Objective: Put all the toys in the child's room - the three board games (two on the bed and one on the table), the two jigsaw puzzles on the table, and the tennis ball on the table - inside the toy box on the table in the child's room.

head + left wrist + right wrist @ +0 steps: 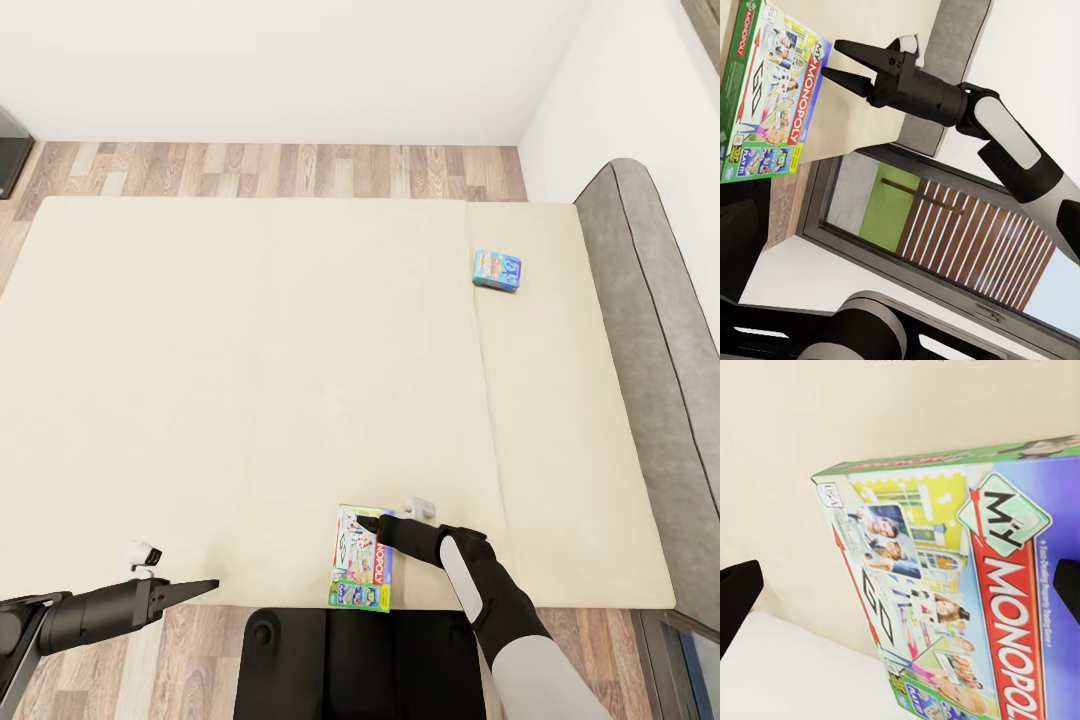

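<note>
Two board games lie on the bed: white-and-green one under the spread right claw, blue one apart.

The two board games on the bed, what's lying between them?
Nothing: in the head view only bare mattress separates the Monopoly box from the small blue game.
</note>
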Robot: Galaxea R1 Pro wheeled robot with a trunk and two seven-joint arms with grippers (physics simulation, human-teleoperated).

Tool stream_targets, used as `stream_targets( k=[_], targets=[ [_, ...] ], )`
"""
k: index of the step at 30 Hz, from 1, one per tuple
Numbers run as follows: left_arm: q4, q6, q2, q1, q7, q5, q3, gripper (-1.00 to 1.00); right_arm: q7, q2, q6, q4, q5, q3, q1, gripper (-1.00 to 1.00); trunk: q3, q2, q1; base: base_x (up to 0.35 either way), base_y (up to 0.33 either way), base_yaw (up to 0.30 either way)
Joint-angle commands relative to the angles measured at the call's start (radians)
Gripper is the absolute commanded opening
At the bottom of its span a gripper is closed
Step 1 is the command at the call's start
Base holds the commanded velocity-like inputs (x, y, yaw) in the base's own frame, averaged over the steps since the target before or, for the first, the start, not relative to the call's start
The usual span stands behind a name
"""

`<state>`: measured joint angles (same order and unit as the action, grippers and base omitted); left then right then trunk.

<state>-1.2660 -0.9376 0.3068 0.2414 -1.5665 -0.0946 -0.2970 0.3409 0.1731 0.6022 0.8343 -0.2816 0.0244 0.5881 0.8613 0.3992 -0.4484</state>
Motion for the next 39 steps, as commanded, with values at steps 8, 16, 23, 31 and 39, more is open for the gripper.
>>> stream_targets(
  k=[8,16,23,31,39],
  targets=[
    [0.001,-0.010,0.000,0.001,-0.004,0.001,0.001,1.00,-0.034,0.001,-0.025,0.002,0.004,-0.012,-0.001,1.00,0.001,0.001,-0.002,0.000,0.000,0.000],
    [0.000,-0.010,0.000,0.001,-0.004,0.001,0.001,1.00,-0.091,0.001,-0.014,0.022,0.000,-0.072,-0.001,1.00,0.001,0.001,-0.002,0.000,0.000,0.000],
    [0.000,-0.010,0.000,0.001,-0.004,0.001,0.001,1.00,-0.095,0.001,-0.008,0.039,-0.002,-0.077,-0.001,1.00,0.001,0.001,-0.002,0.000,0.000,0.000],
    [0.000,-0.010,0.000,0.001,-0.004,0.001,0.001,1.00,-0.096,0.001,0.031,0.109,0.001,-0.078,-0.012,1.00,0.001,0.001,-0.002,0.000,0.000,0.000],
    [0.000,-0.010,0.000,0.001,-0.004,0.001,0.001,1.00,-0.098,0.001,0.056,0.141,0.001,-0.078,-0.018,1.00,0.001,0.001,-0.002,0.000,0.000,0.000]
  ],
)
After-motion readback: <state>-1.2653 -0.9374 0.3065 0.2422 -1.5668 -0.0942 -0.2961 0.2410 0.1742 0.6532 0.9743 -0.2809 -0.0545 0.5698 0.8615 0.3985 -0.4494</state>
